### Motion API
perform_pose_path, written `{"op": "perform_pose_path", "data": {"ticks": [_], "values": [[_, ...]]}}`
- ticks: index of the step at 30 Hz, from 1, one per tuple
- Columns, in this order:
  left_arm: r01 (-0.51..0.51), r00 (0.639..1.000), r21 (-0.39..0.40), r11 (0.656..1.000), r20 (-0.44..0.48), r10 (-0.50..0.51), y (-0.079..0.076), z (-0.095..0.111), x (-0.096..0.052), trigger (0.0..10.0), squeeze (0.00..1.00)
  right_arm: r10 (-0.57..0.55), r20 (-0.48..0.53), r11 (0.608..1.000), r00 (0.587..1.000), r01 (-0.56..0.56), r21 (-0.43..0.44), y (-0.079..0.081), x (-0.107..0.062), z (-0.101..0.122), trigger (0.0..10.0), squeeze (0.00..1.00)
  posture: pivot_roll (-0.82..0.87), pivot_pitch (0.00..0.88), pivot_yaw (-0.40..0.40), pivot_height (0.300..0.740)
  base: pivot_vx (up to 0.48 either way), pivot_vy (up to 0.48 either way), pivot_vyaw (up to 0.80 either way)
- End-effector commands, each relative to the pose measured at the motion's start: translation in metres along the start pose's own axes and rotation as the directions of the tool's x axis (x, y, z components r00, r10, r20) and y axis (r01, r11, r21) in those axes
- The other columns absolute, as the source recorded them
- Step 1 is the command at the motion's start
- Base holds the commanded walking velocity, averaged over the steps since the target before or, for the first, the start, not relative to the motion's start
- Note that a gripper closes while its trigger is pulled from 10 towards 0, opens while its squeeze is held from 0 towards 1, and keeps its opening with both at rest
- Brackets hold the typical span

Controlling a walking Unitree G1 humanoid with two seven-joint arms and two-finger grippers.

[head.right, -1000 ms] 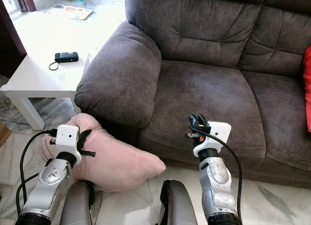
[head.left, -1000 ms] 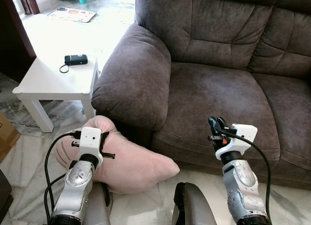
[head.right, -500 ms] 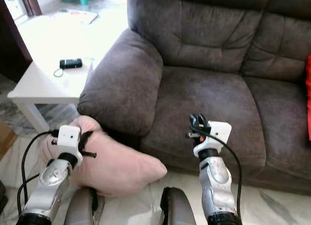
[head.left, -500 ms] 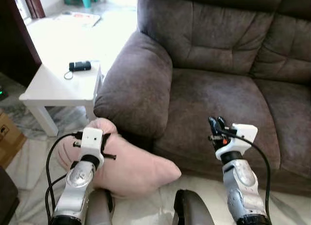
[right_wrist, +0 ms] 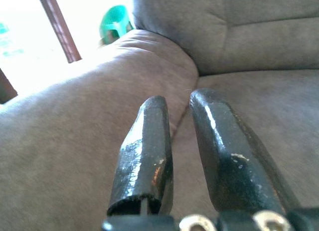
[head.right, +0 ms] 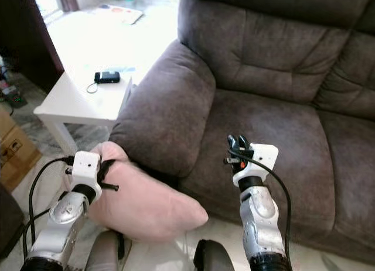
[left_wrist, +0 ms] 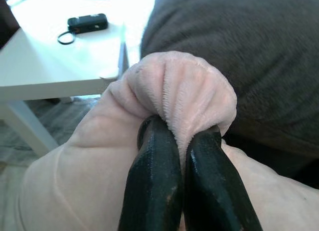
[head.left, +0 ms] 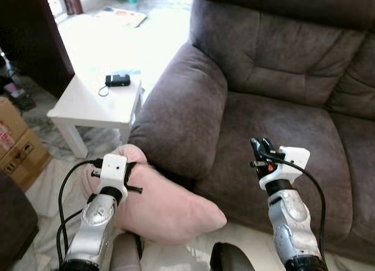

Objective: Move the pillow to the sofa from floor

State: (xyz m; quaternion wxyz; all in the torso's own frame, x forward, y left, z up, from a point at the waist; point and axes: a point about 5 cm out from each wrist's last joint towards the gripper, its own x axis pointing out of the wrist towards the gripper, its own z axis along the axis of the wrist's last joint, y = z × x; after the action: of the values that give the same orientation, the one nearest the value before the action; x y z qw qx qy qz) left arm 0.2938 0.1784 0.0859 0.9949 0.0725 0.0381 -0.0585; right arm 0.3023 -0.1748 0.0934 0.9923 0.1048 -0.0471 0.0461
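Observation:
A pale pink pillow (head.left: 167, 206) lies on the floor against the foot of the brown sofa's armrest (head.left: 176, 107). My left gripper (left_wrist: 172, 146) is shut on a bunched fold of the pillow (left_wrist: 184, 91) at its upper left corner. In the head views that gripper (head.left: 128, 171) sits at the pillow's top, beside the armrest. My right gripper (head.left: 261, 148) is raised in front of the sofa seat (head.left: 275, 130), fingers together with only a thin gap and nothing held. Its fingers (right_wrist: 149, 151) point toward the armrest and seat.
A low white side table (head.left: 94, 104) stands left of the sofa with a small black device (head.left: 118, 80) and cord on it. Cardboard boxes (head.left: 20, 145) and a dark cabinet (head.left: 29, 37) are at the far left. Marble floor (head.left: 50, 183) lies around the pillow.
The camera has shifted, so the scene sits further right and lower; boxes have come into view at the left. Both grippers have risen a little and the left stays clamped on the pillow.

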Motion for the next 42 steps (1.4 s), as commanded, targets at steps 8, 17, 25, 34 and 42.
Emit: {"op": "perform_pose_path", "data": {"ticks": [8,17,25,34,42], "values": [[-0.005,0.984,0.012,1.000,0.176,0.003,0.002,0.039,0.008,10.0,0.00,-0.019,0.009,1.000,1.000,0.019,-0.005,-0.006,0.001,0.003,10.0,0.00,0.14,0.000,-0.097,0.628,0.000,0.000,0.00],[-0.004,0.983,0.007,1.000,0.182,0.003,0.001,0.039,0.007,10.0,0.00,-0.016,0.007,1.000,1.000,0.016,-0.005,-0.005,0.002,0.002,10.0,0.00,0.14,0.000,-0.102,0.628,0.000,0.000,0.00],[0.003,0.981,0.021,1.000,0.192,-0.007,0.001,0.044,0.006,10.0,0.00,-0.012,0.006,1.000,1.000,0.012,-0.007,-0.005,0.003,0.003,10.0,0.00,0.15,0.000,-0.106,0.628,0.000,0.000,0.00],[0.130,0.946,0.029,0.991,0.295,-0.132,-0.013,0.086,0.003,10.0,0.00,-0.006,0.003,1.000,1.000,0.006,-0.006,-0.004,0.006,0.003,10.0,0.00,0.16,0.000,-0.109,0.628,0.000,0.000,0.00],[0.205,0.905,0.005,0.979,0.381,-0.191,-0.024,0.124,0.011,10.0,0.00,0.003,0.001,1.000,1.000,-0.003,-0.006,-0.002,0.011,0.005,10.0,0.00,0.17,0.000,-0.112,0.628,0.000,0.000,0.00]]}}
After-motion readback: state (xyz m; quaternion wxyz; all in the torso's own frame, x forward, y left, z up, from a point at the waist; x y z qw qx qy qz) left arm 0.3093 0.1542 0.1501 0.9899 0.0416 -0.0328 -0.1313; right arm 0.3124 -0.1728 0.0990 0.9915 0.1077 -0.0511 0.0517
